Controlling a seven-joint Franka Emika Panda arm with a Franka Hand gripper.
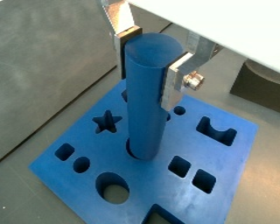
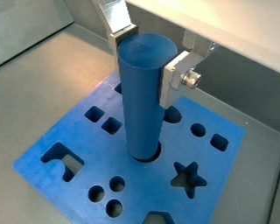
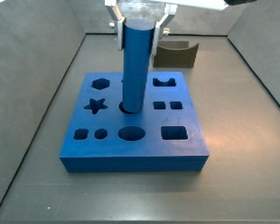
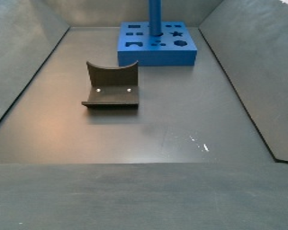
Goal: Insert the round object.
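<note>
The round object [image 1: 149,96], a tall smooth blue cylinder peg, stands upright with its lower end in a round hole near the middle of the flat blue block [image 1: 224,166]. My gripper [image 1: 152,66] is above the block, its silver fingers [image 1: 178,83] shut on the peg's upper end, one on each side. Both wrist views show this; the peg [image 2: 143,96], block [image 2: 224,175] and gripper [image 2: 150,61] appear there too. In a side view the peg [image 3: 133,66] rises from the block [image 3: 143,157] under the gripper [image 3: 139,22]. In a side view the peg [image 4: 155,18] and block [image 4: 158,56] are at the far end.
A dark grey-brown notched piece [image 4: 111,85] lies on the grey floor apart from the block; it also shows in a side view [image 3: 175,54] and a wrist view [image 1: 265,86]. The block has several other shaped holes, including a star [image 3: 95,106]. Sloped grey walls bound the floor.
</note>
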